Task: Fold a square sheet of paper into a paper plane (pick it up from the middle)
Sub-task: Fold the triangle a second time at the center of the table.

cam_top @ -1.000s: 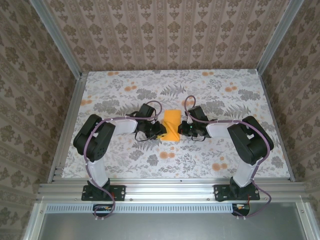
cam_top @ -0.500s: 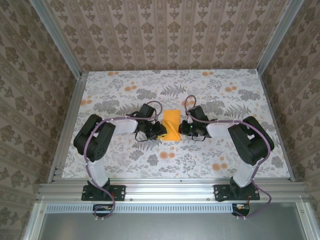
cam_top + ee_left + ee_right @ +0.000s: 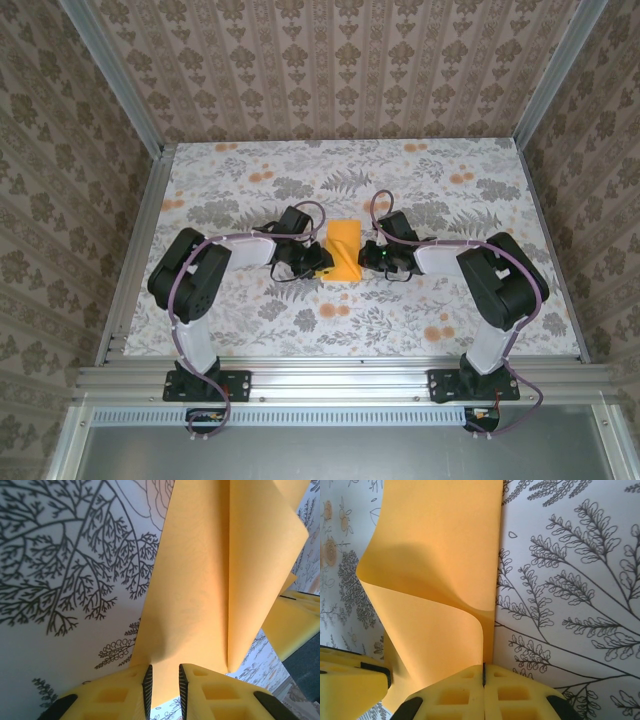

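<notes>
Paper sheet x1, prob. single piece; grippers x2: left gripper, right gripper.

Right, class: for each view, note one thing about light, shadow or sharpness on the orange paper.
Top external: even light, the paper small, its curl faintly shaded. Left wrist: soft shadow low on the paper. Right wrist: dark shadow band across its curl.

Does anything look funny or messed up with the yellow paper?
The square sheet of paper isn't lying flat. It bulges up in a loose curl between the right gripper, which pinches its edge, and the left gripper. No tear or spill shows.
</notes>
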